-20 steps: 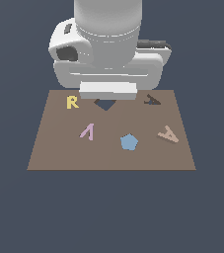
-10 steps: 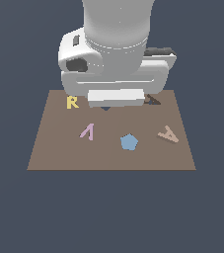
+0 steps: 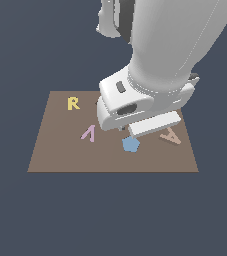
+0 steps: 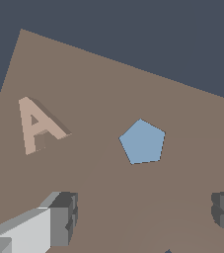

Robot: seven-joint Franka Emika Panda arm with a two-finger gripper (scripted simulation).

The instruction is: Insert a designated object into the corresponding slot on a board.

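Exterior view: arm swung fwd off rear of board (image 3: 50, 150), now low over blue pentagon (image 3: 131, 144). Gripper (image 4: 143, 217) fingers apart, empty. Tan A (image 4: 38, 124) just beside, ungrasped. You're set for pickup approach.

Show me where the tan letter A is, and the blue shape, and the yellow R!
tan A block (image 4: 38, 126), wrist view, on its crossbar area.
blue pentagon (image 4: 142, 142), wrist view, on the middle of its flat top.
yellow R (image 3: 73, 103), exterior view, on the letter's middle.
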